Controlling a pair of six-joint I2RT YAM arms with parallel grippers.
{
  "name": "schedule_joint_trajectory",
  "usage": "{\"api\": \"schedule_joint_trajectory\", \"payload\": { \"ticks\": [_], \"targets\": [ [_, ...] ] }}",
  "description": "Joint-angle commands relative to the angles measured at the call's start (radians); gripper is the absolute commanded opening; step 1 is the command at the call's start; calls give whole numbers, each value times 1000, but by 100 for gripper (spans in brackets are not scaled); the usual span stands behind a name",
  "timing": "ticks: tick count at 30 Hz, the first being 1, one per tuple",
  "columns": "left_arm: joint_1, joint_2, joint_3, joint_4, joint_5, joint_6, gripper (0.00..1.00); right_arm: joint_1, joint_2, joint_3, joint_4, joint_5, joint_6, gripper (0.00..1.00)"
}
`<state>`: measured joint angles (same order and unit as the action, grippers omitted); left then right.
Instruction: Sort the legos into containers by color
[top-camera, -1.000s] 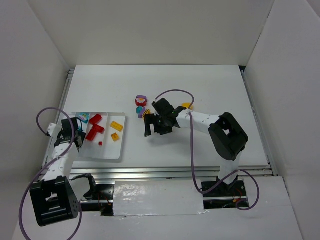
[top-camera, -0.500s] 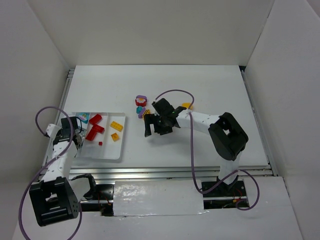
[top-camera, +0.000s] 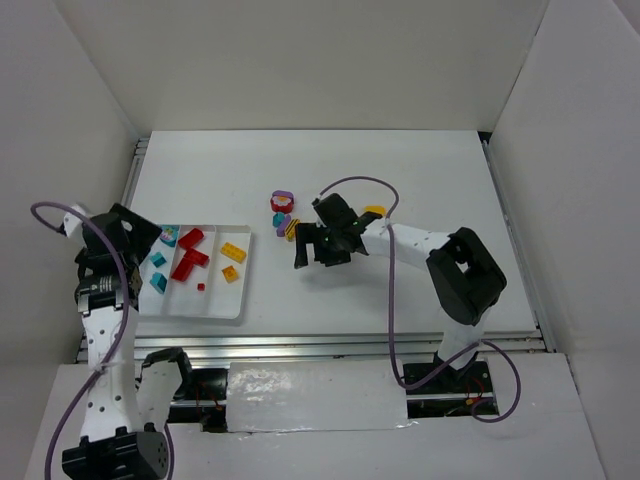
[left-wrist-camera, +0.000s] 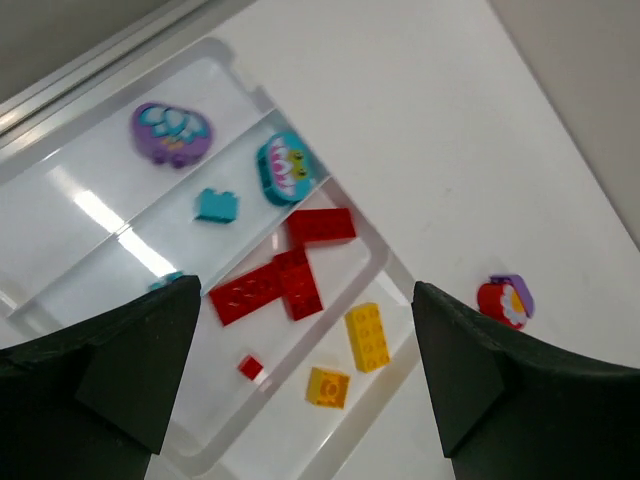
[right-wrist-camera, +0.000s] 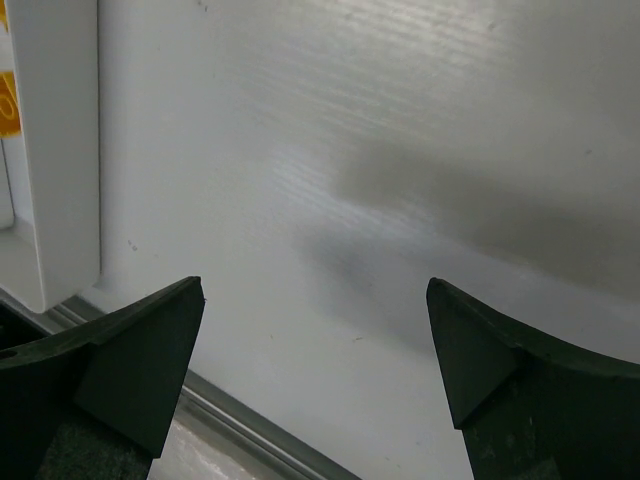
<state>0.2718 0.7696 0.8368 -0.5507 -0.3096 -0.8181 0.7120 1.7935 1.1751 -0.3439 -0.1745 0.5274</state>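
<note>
**Sorting tray (top-camera: 215, 300) at the left of the table (top-camera: 420, 180), its four compartments running near to far; both pincers released.**

The left gripper (left-wrist-camera: 305, 285) hangs above the tray with its fingers spread wide and nothing between them. The right gripper (right-wrist-camera: 315, 282) stands equally wide over bare matte table, also empty. From the leftmost compartment rightward, the left wrist view shows:
- a rounded purple piece (left-wrist-camera: 171, 133), hidden under the arm in the top view;
- a rounded teal piece (left-wrist-camera: 282, 170) and a small teal brick (left-wrist-camera: 216, 205);
- red bricks (left-wrist-camera: 300, 285), two forming an L;
- two studded yellow bricks (left-wrist-camera: 368, 336), the longer one slanted across its compartment.

The top view alone shows the full loose cluster (top-camera: 283, 215), mid-table beside the right gripper.
</note>
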Motion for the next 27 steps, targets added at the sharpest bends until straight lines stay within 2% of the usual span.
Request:
{"api": "schedule_joint_trajectory", "payload": {
  "ticks": [1, 5, 10, 12, 13, 15, 19, 25, 27],
  "targets": [
    [-2, 72, 140, 11, 256, 264, 99, -29, -68, 49, 2, 72, 22, 100],
    [0, 97, 185, -9, 384, 417, 99, -29, -27, 161, -70, 136, 14, 100],
    [-6, -41, 24, 106, 498, 427, 100, -31, 162, 429, -220, 271, -23, 100],
    [-9, -76, 16, 97, 500, 428, 99, -37, 219, 552, -329, 376, 48, 100],
    [-14, -88, 12, 100, 488, 425, 100, -40, 239, 564, -339, 471, 68, 100],
    [-37, -108, 5, 97, 472, 421, 100, -54, 233, 557, -334, 565, 105, 100],
    [-97, -105, 4, 95, 480, 427, 100, -192, 213, 531, -322, 506, 80, 100],
    [-115, -79, 4, 98, 518, 430, 100, -299, 268, 570, -377, 501, -26, 100],
    [-117, -81, 1, 103, 527, 433, 100, -324, 302, 563, -362, 451, -56, 100]
  ]
}}
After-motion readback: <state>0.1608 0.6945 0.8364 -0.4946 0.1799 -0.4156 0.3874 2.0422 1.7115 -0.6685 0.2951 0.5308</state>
